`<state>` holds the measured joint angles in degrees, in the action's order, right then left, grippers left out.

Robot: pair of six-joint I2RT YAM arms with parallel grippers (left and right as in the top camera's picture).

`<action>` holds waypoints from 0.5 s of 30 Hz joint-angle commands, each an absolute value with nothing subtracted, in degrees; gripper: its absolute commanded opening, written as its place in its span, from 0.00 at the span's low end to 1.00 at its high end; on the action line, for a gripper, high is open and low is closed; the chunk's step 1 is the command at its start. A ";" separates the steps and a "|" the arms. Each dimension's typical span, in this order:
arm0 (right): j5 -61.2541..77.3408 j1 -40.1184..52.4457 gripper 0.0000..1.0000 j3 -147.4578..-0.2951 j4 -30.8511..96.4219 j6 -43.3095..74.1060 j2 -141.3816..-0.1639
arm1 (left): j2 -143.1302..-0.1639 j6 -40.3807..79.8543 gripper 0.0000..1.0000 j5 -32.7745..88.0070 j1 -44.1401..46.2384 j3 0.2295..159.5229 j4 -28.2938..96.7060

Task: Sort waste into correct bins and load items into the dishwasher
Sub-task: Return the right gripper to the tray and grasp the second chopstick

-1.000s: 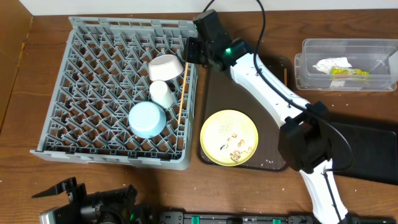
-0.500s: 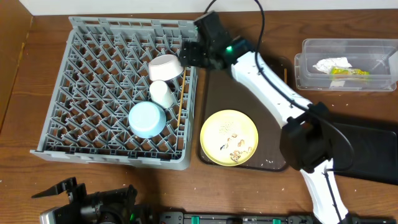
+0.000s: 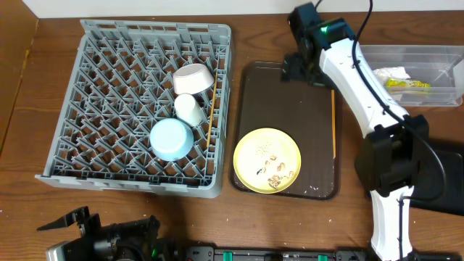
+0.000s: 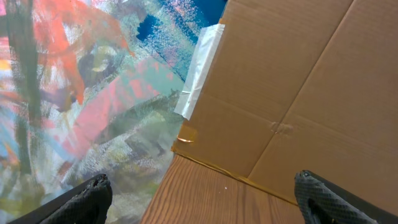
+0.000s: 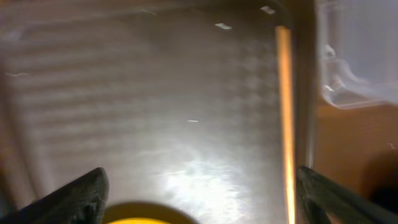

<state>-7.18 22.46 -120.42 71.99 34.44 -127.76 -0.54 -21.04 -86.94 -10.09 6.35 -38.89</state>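
1. Dish rack. Locate the grey dish rack on the left of the table. It holds the pale pinkish-white bowl, the small white cup just below it and the light blue bowl nearest the front. One chopstick lies along the rack's right side, beside the cup.

2. Serving tray. The dark brown tray sits just right of the rack. The yellow plate rests at its front, with pale crumbs on it. A second chopstick lies along the tray's right edge.

3. Bins. The clear tub stands at the far right and contains the white napkin and the yellow-green wrapper. The black bin lies at the right front.

4. Right gripper. It hangs over the tray's far right corner. Its jaws are spread wide, and you see tray surface, the second chopstick and the yellow plate's edge between them.

5. Left gripper. It is at the front left edge of the table, aimed at a cardboard panel. Its jaws are spread wide and hold nothing.
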 commanded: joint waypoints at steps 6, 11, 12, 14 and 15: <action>-14.74 22.06 0.99 -107.61 61.76 28.21 -126.69 | -0.23 -21.37 0.95 -89.89 -10.22 7.31 -39.11; -7.75 19.70 0.94 -102.76 56.51 23.68 -126.69 | -0.23 -21.37 0.95 -89.89 -10.22 7.31 -39.13; -7.07 19.05 0.94 -102.67 56.51 23.35 -126.69 | -0.23 -21.37 0.95 -89.89 -10.22 7.31 -39.11; -3.77 17.28 0.95 -102.67 56.55 20.36 -126.69 | -0.23 -21.37 0.95 -89.89 -10.22 7.31 -39.11; -1.41 16.32 0.95 -102.67 56.64 17.98 -126.69 | -0.23 -21.37 0.95 -89.89 -10.22 7.31 -39.11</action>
